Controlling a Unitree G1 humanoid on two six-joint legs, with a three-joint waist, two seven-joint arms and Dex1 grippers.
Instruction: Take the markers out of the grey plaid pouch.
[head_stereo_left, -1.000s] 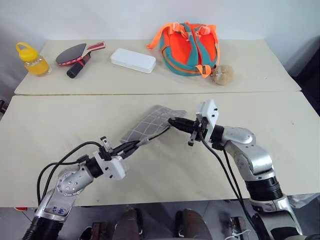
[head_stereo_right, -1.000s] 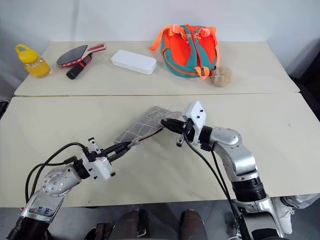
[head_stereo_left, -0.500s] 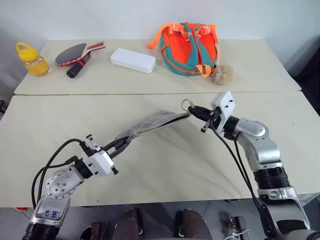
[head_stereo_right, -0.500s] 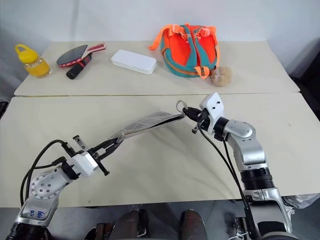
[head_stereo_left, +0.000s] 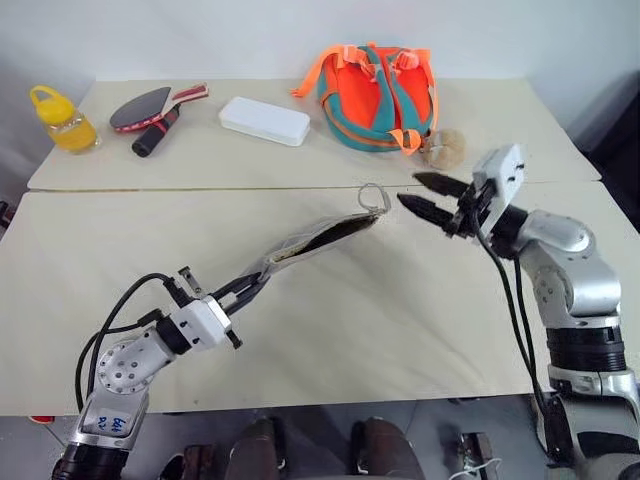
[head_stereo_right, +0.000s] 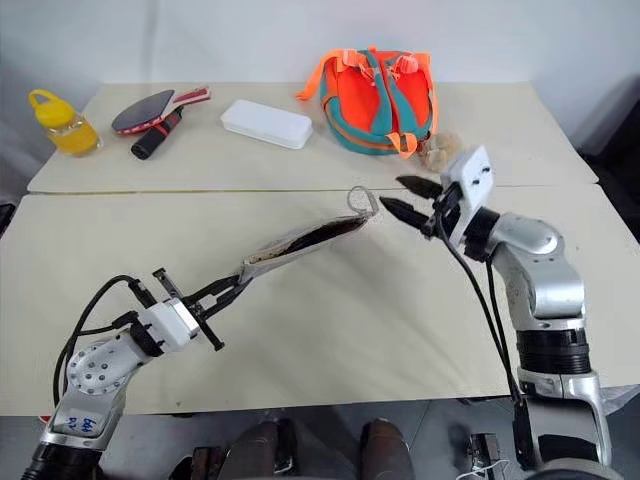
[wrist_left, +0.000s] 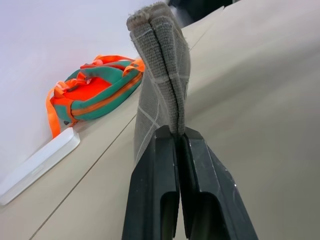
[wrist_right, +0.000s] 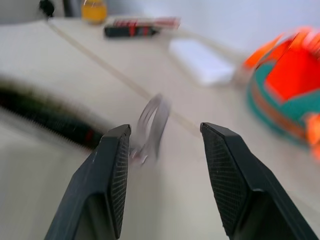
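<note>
Your left gripper (head_stereo_left: 255, 287) has its jaws clenched on one end of the pouch (head_stereo_left: 318, 240), holding it up off the bench (head_stereo_left: 120, 250) so it stretches from lower left toward the frame's centre. In the left wrist view the grey plaid fabric is pinched flat between the two black fingers (wrist_left: 155, 200) and rises straight away from them.

Your right gripper (head_stereo_left: 428, 196) sits right of centre with its jaws released and spread, holding nothing. It stands just right of the pouch's far end, apart from it. The silver ring pull (head_stereo_left: 374, 197) at that end hangs free between the pouch and your right jaws; the right wrist view shows it just ahead of the open fingers (wrist_right: 114, 170), untouched.

The pouch's upper edge now gapes as a dark slit along most of its length, so the opening looks done, as I judge it. The markers are not out: none lies on the bench, and the blurred dark shape with a red spot inside the slit in the right wrist view may be one of them, though you cannot be sure. What is left is reaching in and drawing both out.

Further off, at the top of the frame, sit a white case (head_stereo_left: 265, 120), a backpack (head_stereo_left: 378, 96), a paddle (head_stereo_left: 150, 108) and a yellow bottle (head_stereo_left: 62, 120)
</note>
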